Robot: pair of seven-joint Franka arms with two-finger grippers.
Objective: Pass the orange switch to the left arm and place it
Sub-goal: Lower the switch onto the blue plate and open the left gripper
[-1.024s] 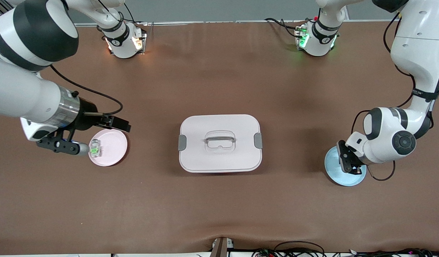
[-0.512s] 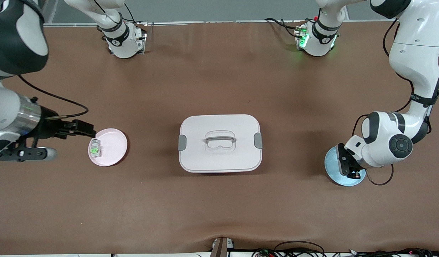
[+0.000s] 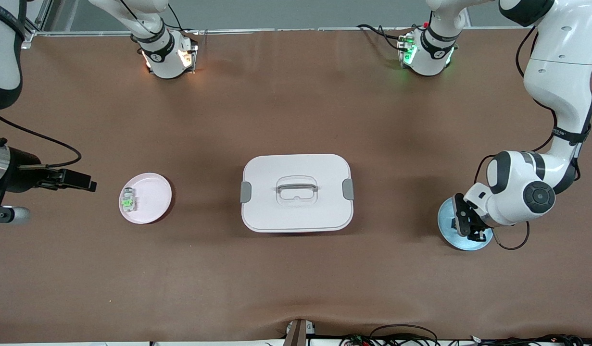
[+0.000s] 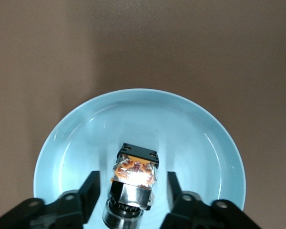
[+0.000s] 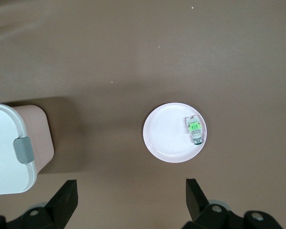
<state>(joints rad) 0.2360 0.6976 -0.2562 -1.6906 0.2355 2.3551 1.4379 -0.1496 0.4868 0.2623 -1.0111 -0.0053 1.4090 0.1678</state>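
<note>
Table (image 3: 296, 288) – box (image 3: 296, 192), 2 plates (image 3: 146, 198).

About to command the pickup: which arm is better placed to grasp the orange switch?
Left. The left gripper is down over the blue plate, jaws open either side of the orange switch. The right gripper hangs open at the right arm's end, box between.

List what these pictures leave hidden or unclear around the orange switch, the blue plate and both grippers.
- Front view: the orange switch is hidden by the left gripper over the blue plate; only the left wrist view shows it.
- Left wrist view: the switch's lower end is cut off by the edge, so contact with the fingers either side is unclear.
- Front view: the right gripper is cut by the edge, away from the pink plate.
</note>
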